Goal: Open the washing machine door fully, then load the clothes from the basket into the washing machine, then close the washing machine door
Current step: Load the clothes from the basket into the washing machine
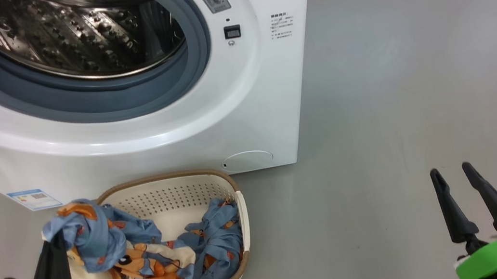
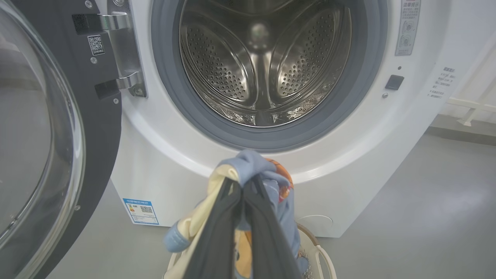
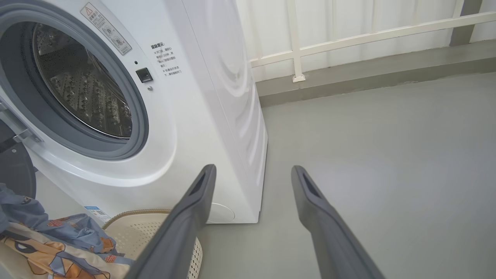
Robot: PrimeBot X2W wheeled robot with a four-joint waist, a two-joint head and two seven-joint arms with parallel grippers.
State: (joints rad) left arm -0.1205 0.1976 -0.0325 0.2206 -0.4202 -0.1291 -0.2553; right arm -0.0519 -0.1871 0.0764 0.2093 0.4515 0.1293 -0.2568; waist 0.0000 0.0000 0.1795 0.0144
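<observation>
Now my left end effector (image 2: 243,190) is clamped on the clothes (image 1: 119,255) over the basket (image 1: 174,198); my right end effector (image 1: 450,169) gapes empty.

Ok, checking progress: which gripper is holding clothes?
The left gripper, shut on the blue printed clothes at the basket; the right gripper is open, holding nothing.
</observation>
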